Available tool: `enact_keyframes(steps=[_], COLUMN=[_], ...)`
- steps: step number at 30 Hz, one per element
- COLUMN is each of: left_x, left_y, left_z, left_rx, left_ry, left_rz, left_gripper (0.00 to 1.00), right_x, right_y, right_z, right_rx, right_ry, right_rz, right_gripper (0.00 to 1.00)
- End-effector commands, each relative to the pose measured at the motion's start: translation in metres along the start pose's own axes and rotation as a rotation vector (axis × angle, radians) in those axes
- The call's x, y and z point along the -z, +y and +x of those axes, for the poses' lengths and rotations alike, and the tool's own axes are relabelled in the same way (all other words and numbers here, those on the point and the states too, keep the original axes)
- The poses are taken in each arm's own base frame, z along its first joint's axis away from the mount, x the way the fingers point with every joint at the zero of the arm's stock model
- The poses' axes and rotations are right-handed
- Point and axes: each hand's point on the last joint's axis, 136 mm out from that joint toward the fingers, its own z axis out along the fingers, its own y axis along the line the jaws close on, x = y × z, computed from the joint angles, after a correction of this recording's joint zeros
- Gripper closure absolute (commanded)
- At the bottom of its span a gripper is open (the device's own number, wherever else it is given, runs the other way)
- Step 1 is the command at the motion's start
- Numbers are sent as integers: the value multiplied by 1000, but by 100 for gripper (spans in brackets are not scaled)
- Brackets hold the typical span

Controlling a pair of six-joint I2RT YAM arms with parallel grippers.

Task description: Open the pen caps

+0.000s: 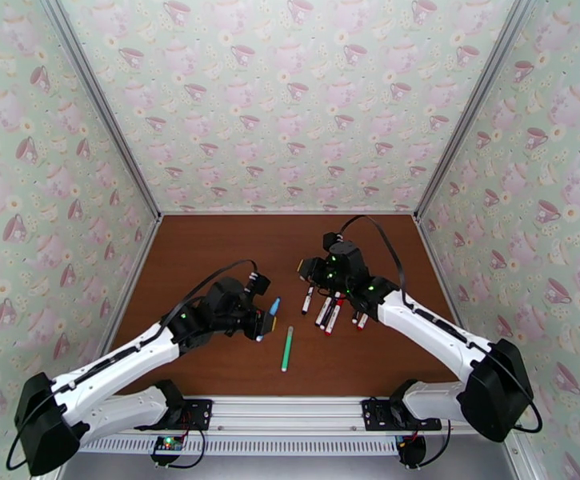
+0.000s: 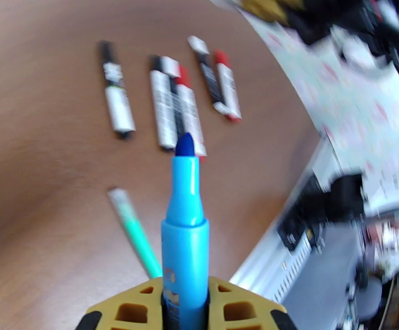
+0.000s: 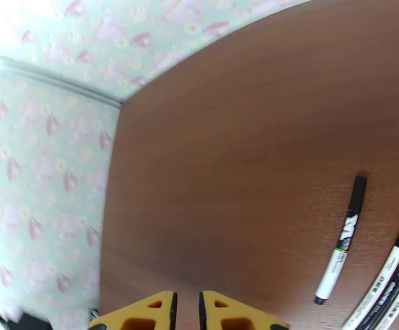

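Teacup wallpaper closes in a brown table [image 1: 210, 258] on three sides. A loose row of white pens [image 1: 326, 311] lies right of centre, and the pen caps [image 2: 221, 58] sit on their ends. They are short, stubby sleeves, some red and some black, such as the black cap [image 3: 357, 189] on the leftmost pen. They lie on the table just on the near side of the right tool [image 1: 306, 270], apart from it. Its yellow fingers [image 3: 155, 312] are slightly apart with nothing between them. The left tool [image 2: 185, 286] is further left, well apart from those caps. It is clenched on a light blue pen [image 2: 184, 215] whose bare dark blue tip points toward the row. A green pen [image 1: 287, 348] lies alone on the table, near the left tool.
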Motion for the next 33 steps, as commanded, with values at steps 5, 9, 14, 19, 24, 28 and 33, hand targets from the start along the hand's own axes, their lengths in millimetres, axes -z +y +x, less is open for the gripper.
enact_keyframes(steps=[5, 9, 14, 19, 24, 28, 33], left_x=[-1, -2, -11, -29, -47, -64, -74], left_y=[87, 129, 161, 190, 206, 219, 229], left_z=[-10, -10, -14, -23, -29, -28, -19], left_rx=[167, 113, 91, 91, 73, 111, 156], left_ry=[-20, 55, 132, 162, 193, 218, 248], left_rz=[-374, -595, -720, -757, -748, -681, -622], left_gripper=[89, 92, 93, 93, 91, 90, 87], right_x=[-25, -29, -32, -37, -27, -15, 1], right_y=[-16, -14, -15, -29, -28, -27, -35], right_z=[21, 24, 34, 49, 67, 73, 68], right_rx=[165, 218, 223, 226, 182, 148, 116], right_ry=[145, 193, 227, 272, 326, 300, 252], right_rz=[51, 51, 30, 43, 32, 61, 124], right_gripper=[100, 100, 100, 100, 99, 99, 99])
